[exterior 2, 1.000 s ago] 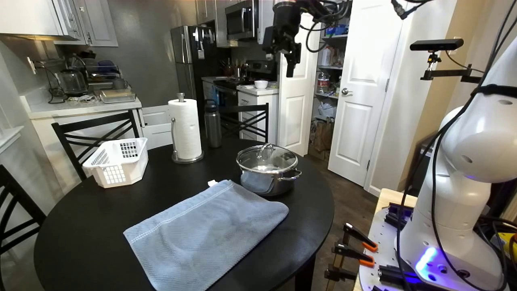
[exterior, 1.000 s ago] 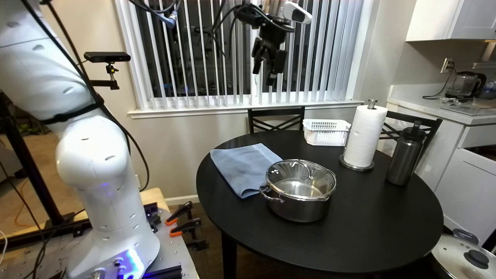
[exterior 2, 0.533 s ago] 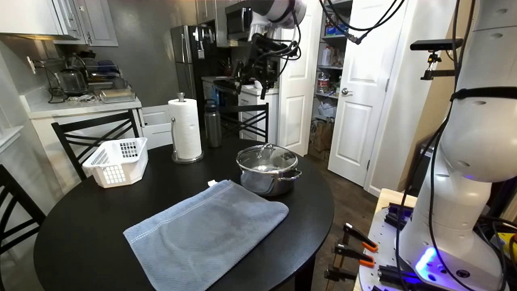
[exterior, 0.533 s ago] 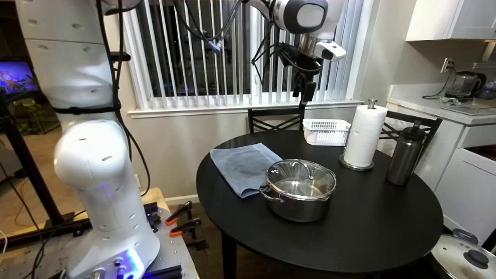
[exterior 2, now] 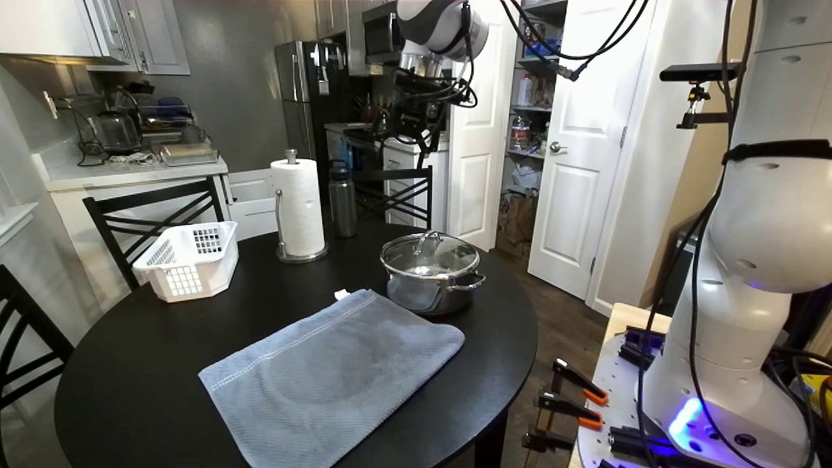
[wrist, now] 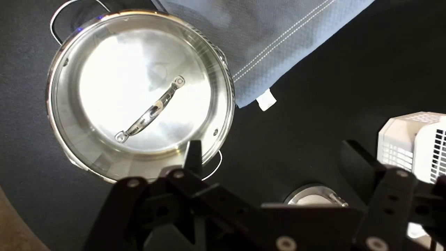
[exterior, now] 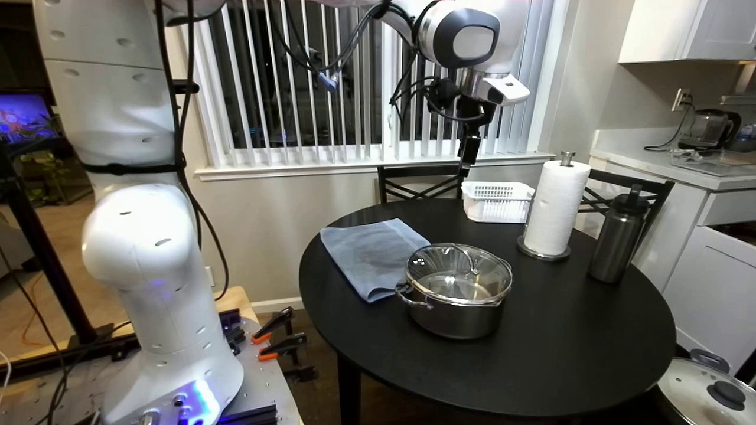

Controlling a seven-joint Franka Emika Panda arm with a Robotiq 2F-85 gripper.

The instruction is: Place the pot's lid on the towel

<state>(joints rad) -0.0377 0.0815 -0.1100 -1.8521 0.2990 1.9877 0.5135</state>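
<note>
The shiny pot [exterior: 458, 321] stands on the dark table, and it also shows in an exterior view [exterior 2: 422, 298]. Its glass-and-steel lid [exterior: 458, 273] sits on it; in the wrist view the lid's arched metal handle [wrist: 150, 116] lies diagonally. The blue-grey towel [exterior 2: 338, 377] lies flat beside the pot, and it also shows in the wrist view [wrist: 258, 42]. My gripper [exterior: 468, 162] is high above the table, fingers down, touching nothing. In the wrist view my gripper [wrist: 273, 150] is open and empty; its left finger overlaps the lid's rim in the picture.
A white basket [exterior: 497, 206], a paper towel roll [exterior: 556, 206] on a stand and a tall metal canister [exterior: 617, 239] stand on the round table [exterior: 567, 354]. Chairs [exterior 2: 156, 208] stand around it. A window with blinds [exterior: 331, 88] is behind the arm.
My gripper has swung out over the table and come lower, its fingers turning downward. Most of this motion came in the first half second. Pot, lid and towel have not moved.
</note>
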